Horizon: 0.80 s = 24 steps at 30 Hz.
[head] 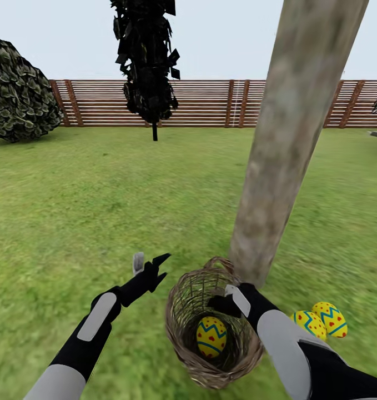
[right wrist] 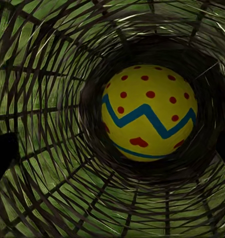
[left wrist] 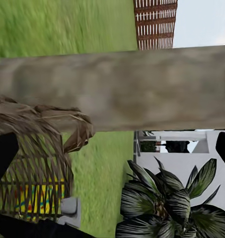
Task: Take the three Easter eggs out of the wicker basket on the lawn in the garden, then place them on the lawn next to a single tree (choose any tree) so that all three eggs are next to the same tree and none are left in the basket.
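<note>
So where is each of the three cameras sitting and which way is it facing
Head: looks forward and down over lawn, tree, wicker basket; both arms show.
Left wrist: looks across the tree and basket; dark fingers at the edges.
Right wrist: looks into the basket at the egg.
All three views share the basket.

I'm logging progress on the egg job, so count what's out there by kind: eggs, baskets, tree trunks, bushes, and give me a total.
Eggs: 3, one in the basket, two on the grass
Baskets: 1
Thick pale tree trunks: 1
Thin dark trees: 1
Round bushes: 1
Total: 7
</note>
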Motion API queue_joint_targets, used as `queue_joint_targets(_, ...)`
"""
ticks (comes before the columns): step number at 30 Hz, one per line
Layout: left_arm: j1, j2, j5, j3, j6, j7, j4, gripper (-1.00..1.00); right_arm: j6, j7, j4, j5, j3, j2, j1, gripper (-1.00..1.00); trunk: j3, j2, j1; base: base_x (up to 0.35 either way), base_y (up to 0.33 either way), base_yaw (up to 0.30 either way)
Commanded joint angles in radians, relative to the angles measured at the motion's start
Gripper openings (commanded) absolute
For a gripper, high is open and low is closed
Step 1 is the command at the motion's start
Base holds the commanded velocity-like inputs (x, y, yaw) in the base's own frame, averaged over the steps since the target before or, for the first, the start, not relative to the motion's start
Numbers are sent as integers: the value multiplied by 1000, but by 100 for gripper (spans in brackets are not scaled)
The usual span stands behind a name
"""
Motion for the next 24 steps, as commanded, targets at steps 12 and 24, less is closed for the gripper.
queue_joint_targets(12, -1, 0, 3, 0, 4, -2, 1, 100, 7, -5, 2, -9, -2, 0, 1, 100, 7, 0, 0, 0, 77, -191)
queue_joint_targets(24, -1, 0, 5, 1, 4, -2, 1, 100, 7, -4, 5, -9, -2, 3, 4, 100, 18, 0, 0, 19, 165, -251)
